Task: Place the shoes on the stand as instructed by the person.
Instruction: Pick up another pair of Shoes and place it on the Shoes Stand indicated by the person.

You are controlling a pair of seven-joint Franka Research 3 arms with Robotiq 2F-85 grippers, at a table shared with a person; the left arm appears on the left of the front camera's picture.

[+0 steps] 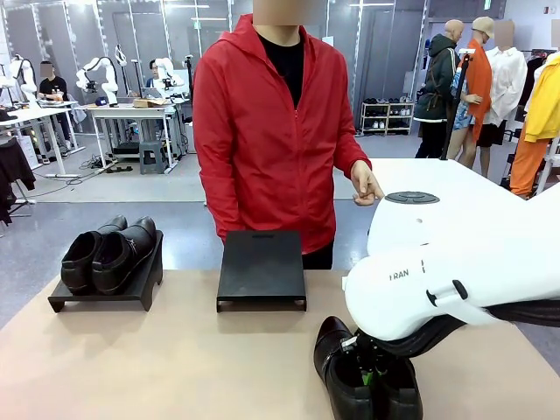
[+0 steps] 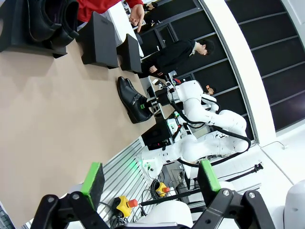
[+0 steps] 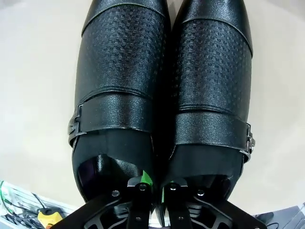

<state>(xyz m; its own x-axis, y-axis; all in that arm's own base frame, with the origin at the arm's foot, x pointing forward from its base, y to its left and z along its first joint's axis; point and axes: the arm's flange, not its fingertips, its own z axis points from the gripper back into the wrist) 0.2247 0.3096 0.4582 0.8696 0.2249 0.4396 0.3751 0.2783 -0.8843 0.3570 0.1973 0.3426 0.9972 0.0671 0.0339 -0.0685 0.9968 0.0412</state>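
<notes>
two shoe pairs (image 1: pixel 109 254), three black wedge stands (image 1: pixel 262 267)
right gripper (image 3: pixel 155 188) pinched on the near pair (image 3: pixel 124 86)'s inner walls, pebbled glossy leather; left gripper (image 2: pixel 150 177) spread wide.

Near pair of black leather dress shoes (image 3: pixel 162 95) had pebbled, embossed grain, semi-gloss. Far pair of black leather shoes (image 1: pixel 109 254) looked smoother, glossier. Black wedge-shaped stand (image 1: pixel 262 267): matt, prob. plastic. Beige tabletop (image 1: pixel 157 359) was matt, smooth. Red zip jacket (image 1: pixel 262 131): thin synth. cloth.
</notes>
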